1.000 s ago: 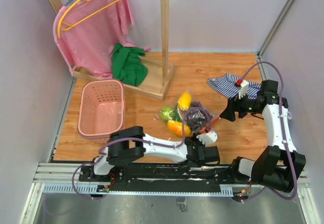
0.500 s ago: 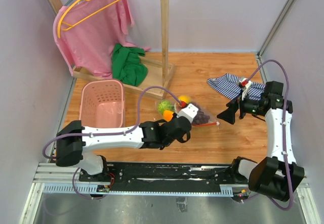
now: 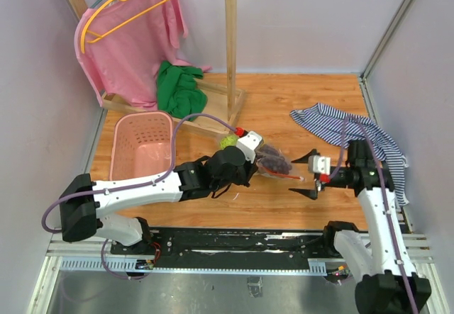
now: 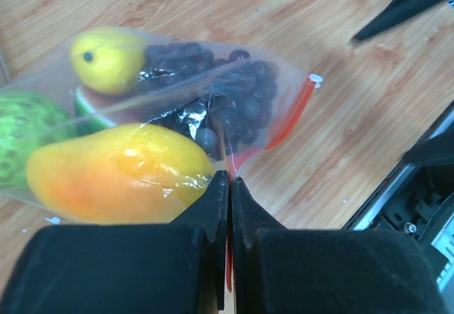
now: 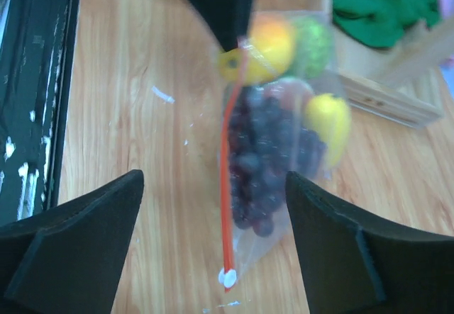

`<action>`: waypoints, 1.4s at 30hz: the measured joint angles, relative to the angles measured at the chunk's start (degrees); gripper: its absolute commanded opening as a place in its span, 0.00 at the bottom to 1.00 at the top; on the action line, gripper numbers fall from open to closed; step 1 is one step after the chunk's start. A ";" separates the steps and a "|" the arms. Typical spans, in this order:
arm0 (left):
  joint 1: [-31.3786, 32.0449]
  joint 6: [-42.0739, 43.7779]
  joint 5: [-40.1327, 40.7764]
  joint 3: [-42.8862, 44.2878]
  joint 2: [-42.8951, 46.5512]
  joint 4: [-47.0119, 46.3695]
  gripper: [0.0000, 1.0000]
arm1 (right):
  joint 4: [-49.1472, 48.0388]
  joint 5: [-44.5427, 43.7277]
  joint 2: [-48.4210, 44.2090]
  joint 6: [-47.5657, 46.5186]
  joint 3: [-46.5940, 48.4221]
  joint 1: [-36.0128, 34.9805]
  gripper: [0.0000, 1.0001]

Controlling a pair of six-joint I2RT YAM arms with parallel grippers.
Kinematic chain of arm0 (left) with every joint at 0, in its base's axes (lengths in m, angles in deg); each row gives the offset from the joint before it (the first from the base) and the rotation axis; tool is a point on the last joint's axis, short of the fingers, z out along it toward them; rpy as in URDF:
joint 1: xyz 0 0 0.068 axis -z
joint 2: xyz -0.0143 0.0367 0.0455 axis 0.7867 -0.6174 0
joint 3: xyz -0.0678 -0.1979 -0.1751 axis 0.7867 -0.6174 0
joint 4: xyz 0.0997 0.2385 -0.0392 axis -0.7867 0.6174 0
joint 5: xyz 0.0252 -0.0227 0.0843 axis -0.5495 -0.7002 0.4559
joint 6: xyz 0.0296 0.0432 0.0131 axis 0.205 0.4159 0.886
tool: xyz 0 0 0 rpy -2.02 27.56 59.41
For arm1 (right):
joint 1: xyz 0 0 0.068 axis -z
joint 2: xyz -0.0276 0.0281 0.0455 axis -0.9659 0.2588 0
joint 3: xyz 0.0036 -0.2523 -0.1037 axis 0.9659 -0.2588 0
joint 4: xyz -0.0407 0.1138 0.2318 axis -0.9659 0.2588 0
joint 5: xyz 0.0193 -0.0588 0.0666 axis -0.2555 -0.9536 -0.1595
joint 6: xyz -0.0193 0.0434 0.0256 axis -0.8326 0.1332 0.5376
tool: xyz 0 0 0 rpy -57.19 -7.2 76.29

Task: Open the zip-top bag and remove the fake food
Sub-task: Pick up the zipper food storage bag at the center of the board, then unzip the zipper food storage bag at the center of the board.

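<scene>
The zip-top bag point(image 3: 273, 161) is clear with a red-orange zip strip point(image 5: 227, 179) and a small white slider point(image 5: 228, 278). It holds the fake food: a yellow fruit point(image 4: 106, 59), an orange fruit point(image 4: 120, 172), a green ball point(image 4: 21, 137), a watermelon slice point(image 4: 92, 108) and purple grapes point(image 4: 213, 94). My left gripper point(image 4: 228, 178) is shut on the bag's zip edge; it also shows in the top view point(image 3: 245, 165). My right gripper point(image 5: 214, 178) is open, its jaws on either side of the strip's slider end without touching it. It shows just right of the bag in the top view point(image 3: 298, 176).
A striped cloth point(image 3: 355, 126) lies at the right, behind the right arm. A pink basket point(image 3: 142, 151) stands at the left. A wooden rack point(image 3: 230, 45) with a pink shirt and a green cloth point(image 3: 179, 91) fills the back left.
The left arm rose with its gripper still shut on the bag's zip edge. The right gripper came from the striped cloth toward the bag's slider end.
</scene>
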 measured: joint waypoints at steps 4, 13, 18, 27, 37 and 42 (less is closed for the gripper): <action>-0.09 -0.61 -1.81 -0.09 -0.07 -1.16 0.00 | -14.45 -10.27 -3.63 8.52 -7.91 -12.13 0.59; -0.09 -1.79 -3.61 -1.46 -0.04 -3.93 0.00 | -29.11 -26.80 3.43 19.74 -8.87 -23.19 0.50; -0.09 -2.58 -4.17 -2.91 0.35 -5.33 0.00 | -32.37 -30.73 4.92 22.77 -8.90 -25.27 0.25; -0.09 -3.41 -4.63 -3.02 0.42 -6.75 0.01 | -33.53 -31.71 4.31 26.43 -8.90 -25.49 0.01; -0.09 -6.05 -4.35 -5.97 6.88 -8.04 0.66 | -32.04 -31.78 4.15 34.38 -4.31 -25.09 0.00; -0.09 -7.72 -4.13 -9.05 14.25 -8.68 0.78 | -32.04 -32.76 3.48 38.91 -2.58 -24.09 0.01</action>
